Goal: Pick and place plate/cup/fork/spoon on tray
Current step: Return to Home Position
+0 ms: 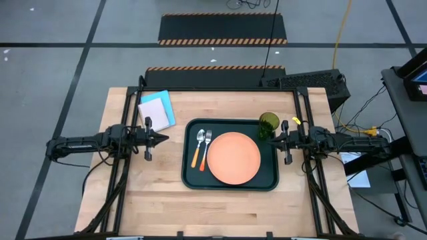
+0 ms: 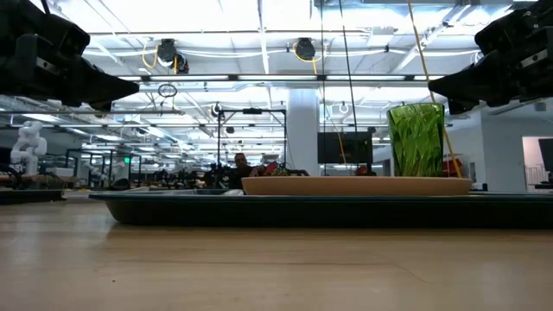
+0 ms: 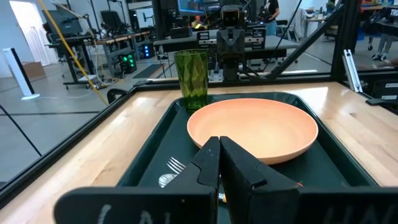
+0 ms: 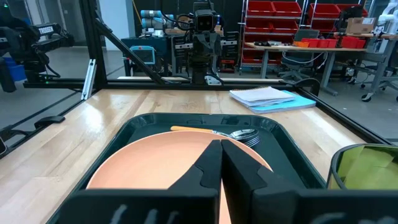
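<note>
The dark tray (image 1: 189,175) lies at the table's middle. On it rest the salmon-orange plate (image 1: 233,157), the spoon (image 1: 199,148) and the fork (image 1: 205,149) side by side left of the plate, and the green cup (image 1: 268,125), upright at the tray's far right corner. My left gripper (image 1: 165,138) is shut and empty, left of the tray, above the table. My right gripper (image 1: 273,140) is shut and empty, at the tray's right rim near the cup. The plate (image 3: 252,127) and cup (image 3: 191,79) also show in the left wrist view.
A blue and white notebook (image 1: 157,109) lies at the table's far left, behind my left gripper. Bare wood lies along the near edge (image 1: 220,210). Black frame rails (image 1: 127,167) run along both sides of the table.
</note>
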